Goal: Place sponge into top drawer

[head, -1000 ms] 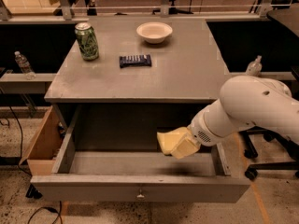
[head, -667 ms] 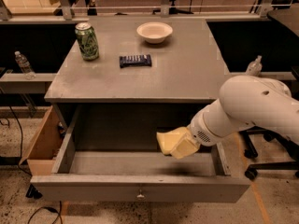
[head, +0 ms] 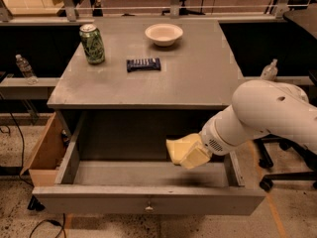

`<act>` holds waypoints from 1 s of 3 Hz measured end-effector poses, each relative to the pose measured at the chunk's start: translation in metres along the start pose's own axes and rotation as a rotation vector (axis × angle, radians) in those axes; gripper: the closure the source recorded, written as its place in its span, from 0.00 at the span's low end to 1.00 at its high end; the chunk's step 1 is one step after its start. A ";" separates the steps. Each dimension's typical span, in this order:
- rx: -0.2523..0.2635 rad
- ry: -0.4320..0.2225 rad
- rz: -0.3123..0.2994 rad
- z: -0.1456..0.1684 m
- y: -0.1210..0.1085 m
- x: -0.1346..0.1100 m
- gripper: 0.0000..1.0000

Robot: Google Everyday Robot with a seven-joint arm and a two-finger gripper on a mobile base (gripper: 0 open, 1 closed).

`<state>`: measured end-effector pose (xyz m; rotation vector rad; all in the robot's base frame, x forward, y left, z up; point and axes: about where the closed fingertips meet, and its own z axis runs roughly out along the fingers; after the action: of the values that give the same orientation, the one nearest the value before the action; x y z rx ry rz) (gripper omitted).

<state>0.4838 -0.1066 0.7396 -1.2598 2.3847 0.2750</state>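
Observation:
The top drawer (head: 148,200) is pulled wide open below the grey table; it is grey inside, with a small metal knob (head: 148,208) on its front panel. My gripper (head: 188,153) hangs over the right half of the drawer, just above its floor, at the end of the white arm (head: 267,115) that comes in from the right. It is opening at the pale yellow sponge (head: 176,147), which sticks out to the left of the blocky yellowish pad (head: 198,157).
On the table top (head: 198,78) stand a green can (head: 92,43) at back left, a dark snack bar (head: 143,64) in the middle and a white bowl (head: 164,33) at the back. A tan wooden drawer (head: 44,150) stands open at the left. A water bottle (head: 23,67) sits on the left ledge.

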 end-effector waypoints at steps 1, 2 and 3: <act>0.000 0.000 -0.002 0.000 0.001 0.000 0.00; 0.000 0.000 -0.002 0.000 0.001 0.000 0.00; -0.015 0.002 -0.019 -0.003 0.001 0.001 0.00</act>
<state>0.4818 -0.1079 0.7416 -1.2896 2.3748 0.2861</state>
